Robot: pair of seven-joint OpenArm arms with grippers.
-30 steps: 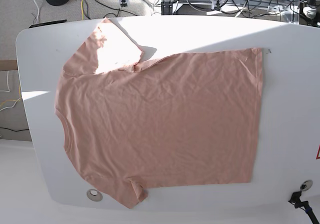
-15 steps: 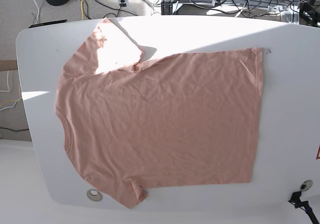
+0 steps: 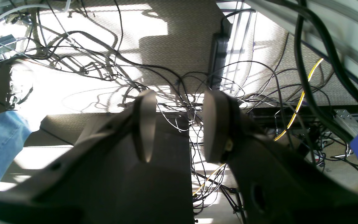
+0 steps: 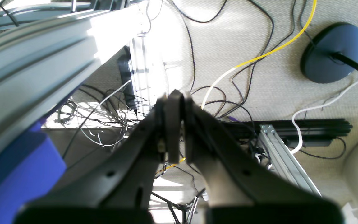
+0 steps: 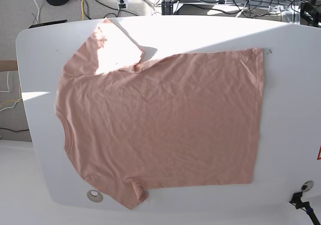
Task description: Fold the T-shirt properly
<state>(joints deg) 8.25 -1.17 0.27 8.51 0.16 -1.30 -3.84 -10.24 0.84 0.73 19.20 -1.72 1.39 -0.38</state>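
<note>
**Ana:** Where is the T-shirt (image 5: pixel 160 125) right now?

**Ben:** It lies spread flat and face down on the white table (image 5: pixel 291 84), unfolded. In the overhead view the neckline is at the left edge and the hem runs down the right side. One sleeve points to the far edge, in a patch of bright sun. The other sleeve sits at the near edge, beside a small round metal fitting (image 5: pixel 94 196) set in the tabletop.

**Ana:** And the arms?

**Ben:** Neither one is over the table. Both wrist cameras look past their claws at carpet and tangled cables. The left gripper (image 3: pixel 182 126) has its fingers spread with a clear gap and nothing between them. The right gripper (image 4: pixel 176 129) has its fingers pressed together, also holding nothing.

**Ana:** How will the cloth behave?

**Ben:** I would judge it light, thin and limp. It shows fine wrinkles all over, so it will sag and drag when lifted, not hold a shape. It should not slip much on the table.

**Ana:** Where would you grip?

**Ben:** Probably at the edges, where a finger can slide under: a hem corner with one claw and the matching shoulder or sleeve seam with the other, lifting both together so the fold stays straight.
</note>
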